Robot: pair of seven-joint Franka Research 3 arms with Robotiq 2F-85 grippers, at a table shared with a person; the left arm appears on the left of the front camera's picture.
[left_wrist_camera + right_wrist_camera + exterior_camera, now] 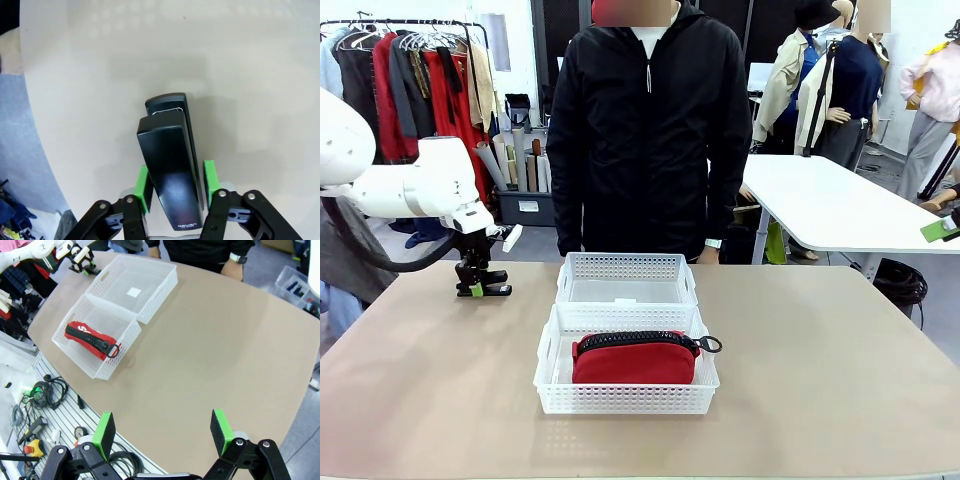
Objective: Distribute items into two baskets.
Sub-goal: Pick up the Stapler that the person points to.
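— Red pouch (pixel 633 360) already fills the near basket (pixel 548 382). Why is the left gripper (pixel 177 182) down at the table's (pixel 820 390) far-left corner?

— Its pads (pixel 144 187) sit against both flanks of the black stapler (pixel 167 145) lying flat there, likely bound for the empty far basket (pixel 625 267). Right gripper (pixel 162 432) hangs spread, holding nothing.

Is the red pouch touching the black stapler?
Apart. The front view shows the red pouch inside the near basket, while the black stapler sits far off on the table, at the left gripper.
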